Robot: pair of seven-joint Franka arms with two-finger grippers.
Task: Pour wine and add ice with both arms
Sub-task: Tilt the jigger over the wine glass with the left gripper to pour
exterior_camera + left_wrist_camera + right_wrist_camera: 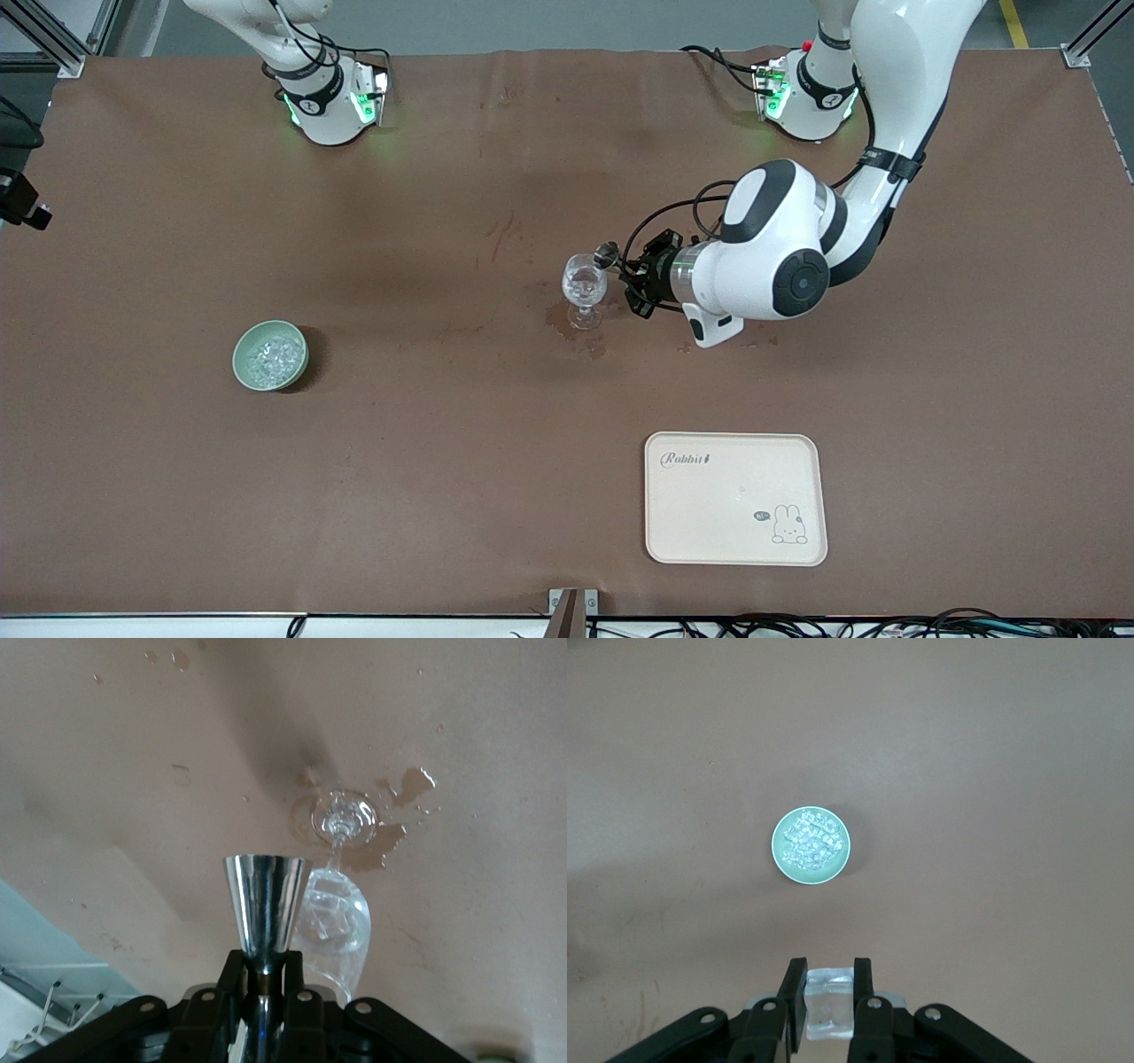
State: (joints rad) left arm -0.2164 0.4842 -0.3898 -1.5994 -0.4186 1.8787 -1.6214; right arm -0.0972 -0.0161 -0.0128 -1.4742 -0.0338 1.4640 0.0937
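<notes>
My left gripper (640, 276) (264, 962) is shut on the waist of a shiny steel jigger (607, 254) (262, 902), held tipped right beside the rim of a clear stemmed glass (585, 288) (335, 920) standing mid-table. The glass holds clear glinting contents; I cannot tell wine from ice in it. My right gripper (829, 980) is shut on a clear ice cube (830, 1003), high over a pale green bowl (270, 355) (811, 845) full of ice chunks. The right gripper is at the left edge of the front view.
Wet dark patches (569, 324) (413, 783) lie on the brown tablecloth round the glass's foot. A cream tray (735, 498) with a rabbit print lies nearer the front camera, toward the left arm's end. The arm bases (330, 99) stand along the table's edge.
</notes>
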